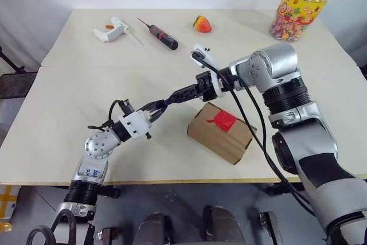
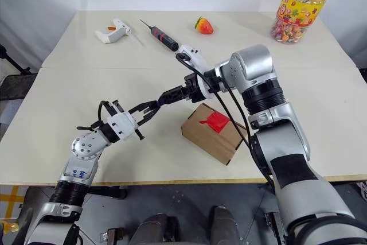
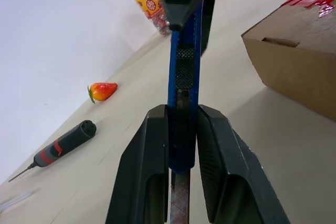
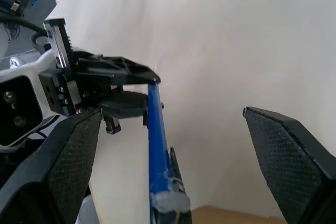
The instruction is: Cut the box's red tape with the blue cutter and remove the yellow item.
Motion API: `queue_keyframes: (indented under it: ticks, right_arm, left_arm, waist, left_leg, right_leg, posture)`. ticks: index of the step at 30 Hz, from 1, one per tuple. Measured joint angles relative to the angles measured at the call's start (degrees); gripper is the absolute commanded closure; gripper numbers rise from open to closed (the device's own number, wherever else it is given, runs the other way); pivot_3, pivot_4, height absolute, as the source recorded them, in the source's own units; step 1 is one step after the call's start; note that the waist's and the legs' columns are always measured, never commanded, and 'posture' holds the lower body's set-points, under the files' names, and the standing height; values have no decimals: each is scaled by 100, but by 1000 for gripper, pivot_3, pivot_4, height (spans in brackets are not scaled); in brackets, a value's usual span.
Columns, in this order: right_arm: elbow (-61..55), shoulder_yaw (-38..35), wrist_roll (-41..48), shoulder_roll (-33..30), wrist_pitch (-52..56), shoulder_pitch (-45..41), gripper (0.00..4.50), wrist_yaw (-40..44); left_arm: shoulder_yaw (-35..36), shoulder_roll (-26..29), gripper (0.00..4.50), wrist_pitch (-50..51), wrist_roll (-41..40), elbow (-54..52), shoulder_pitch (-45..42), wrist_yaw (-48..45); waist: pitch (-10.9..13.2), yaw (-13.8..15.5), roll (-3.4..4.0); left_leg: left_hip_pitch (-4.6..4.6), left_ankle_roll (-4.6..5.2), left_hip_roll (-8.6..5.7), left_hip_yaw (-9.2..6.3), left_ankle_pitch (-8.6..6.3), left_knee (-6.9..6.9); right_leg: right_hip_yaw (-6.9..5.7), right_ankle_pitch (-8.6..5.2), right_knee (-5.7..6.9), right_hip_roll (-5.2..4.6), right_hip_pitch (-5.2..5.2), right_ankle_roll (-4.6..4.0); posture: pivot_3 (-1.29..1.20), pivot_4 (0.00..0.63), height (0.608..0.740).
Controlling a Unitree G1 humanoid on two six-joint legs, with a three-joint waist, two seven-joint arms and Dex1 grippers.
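My left jaws [image 3: 181,145] clamp blue cutter [image 3: 181,77], long axis toward 2 o'clock. My right jaws [image 4: 168,156] spread wide astride its far end. Box [image 1: 221,133] with red tape [image 1: 223,120] on worktop [image 1: 69,113], 4 o'clock of handover, nearer right arm.

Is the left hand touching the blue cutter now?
Touching. The left wrist view shows the left hand with both fingers pressed against the blue cutter.

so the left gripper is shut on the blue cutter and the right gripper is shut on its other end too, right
Not quite. The left gripper is shut on the blue cutter, but the right gripper is open: the right wrist view shows its fingers spread wide on either side of the cutter, not closed on it.
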Motion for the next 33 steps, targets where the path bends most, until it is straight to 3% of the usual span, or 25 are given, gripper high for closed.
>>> queue_keyframes:
  ticks: [11, 20, 28, 33]
  right_arm:
    - [46, 212, -49, -10, -151, 0, 4312, 437]
    - [204, 205, -46, 0, -208, -82, 4372, 477]
    - [-31, -231, -51, -201, -153, -89, 4372, 230]
    - [-399, -475, 7, -364, -100, -17, 4372, 125]
  left_arm:
    - [0, -1, 3849, 156, 0, -61, 24, 62]
    - [-3, 0, 3849, 184, -25, -64, 3, 87]
    - [194, 225, 1615, 1130, -521, -326, 240, -111]
    - [1119, 672, 73, 2013, -1462, -806, 767, -253]
  waist:
    - [0, -2, 0]
    - [0, -2, 0]
    - [0, -5, 0]
    - [0, -48, 0]
  left_leg:
    - [0, 0, 0, 0, 0, 0]
    - [0, 0, 0, -1, 0, 0]
    - [-2, -1, 2, -4, 0, -2]
    - [-2, -6, 10, -4, -3, -6]
  right_leg:
    - [0, 0, 0, 0, 0, 0]
    - [-1, 0, 0, 0, 0, 0]
    - [-1, 0, -1, 1, -2, 0]
    - [0, 0, -1, 3, -5, 0]
  posture:
    - [0, 150, 740]
    - [0, 150, 740]
    - [0, 150, 740]
    - [0, 150, 740]
